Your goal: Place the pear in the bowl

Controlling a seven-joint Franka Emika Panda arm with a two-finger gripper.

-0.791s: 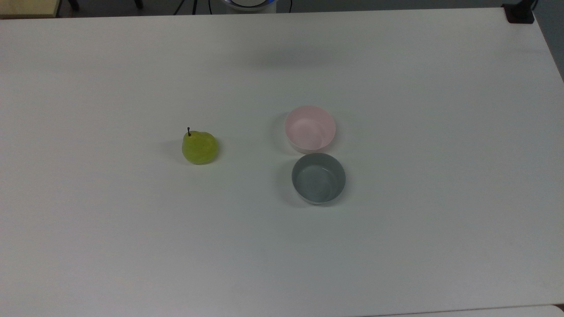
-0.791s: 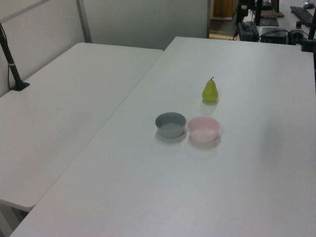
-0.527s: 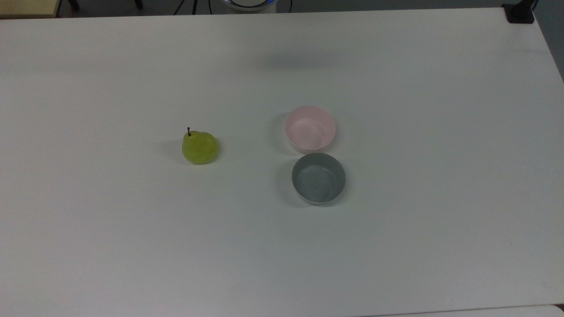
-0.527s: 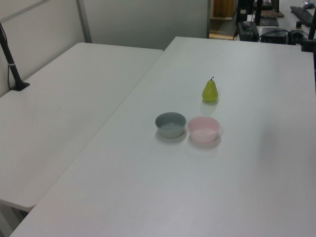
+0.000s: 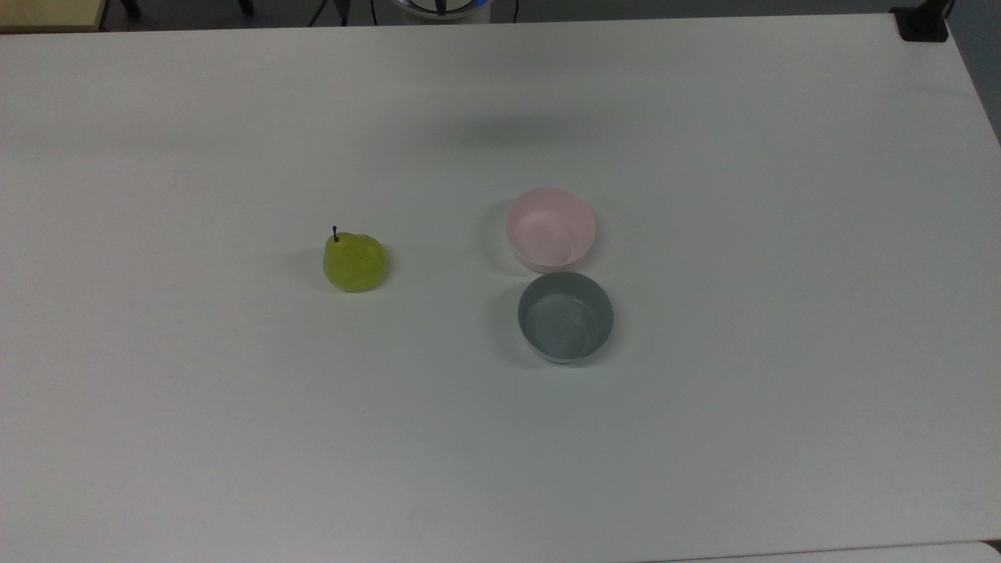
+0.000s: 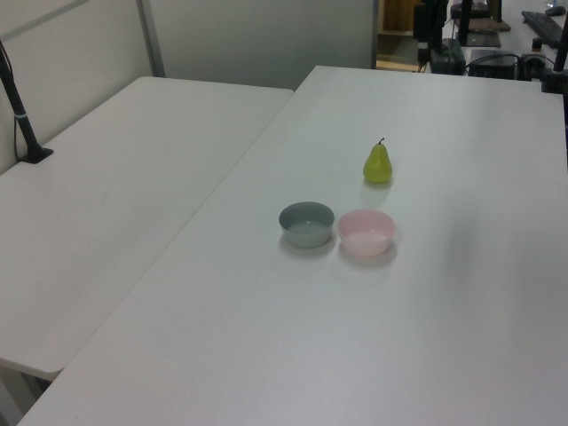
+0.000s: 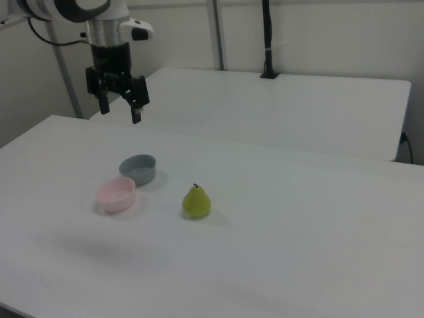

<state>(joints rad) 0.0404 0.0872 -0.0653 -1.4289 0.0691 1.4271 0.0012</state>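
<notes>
Nothing shifted on tabletop (image 5: 704, 438) since earlier frame. Pear (image 5: 354, 261) upright, well apart from pink bowl (image 5: 550, 229) (grey bowl (image 5: 565, 317) touches it). Gripper (image 7: 119, 106) aloft, fingers spread, empty. Pear looks glossy, rigid, probably light: grasp across wide belly, not stem.

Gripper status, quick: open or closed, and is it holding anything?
Gripper: open, holding nothing, raised above the white table. The small yellow-green pear stands on the table, not yet grasped.
</notes>
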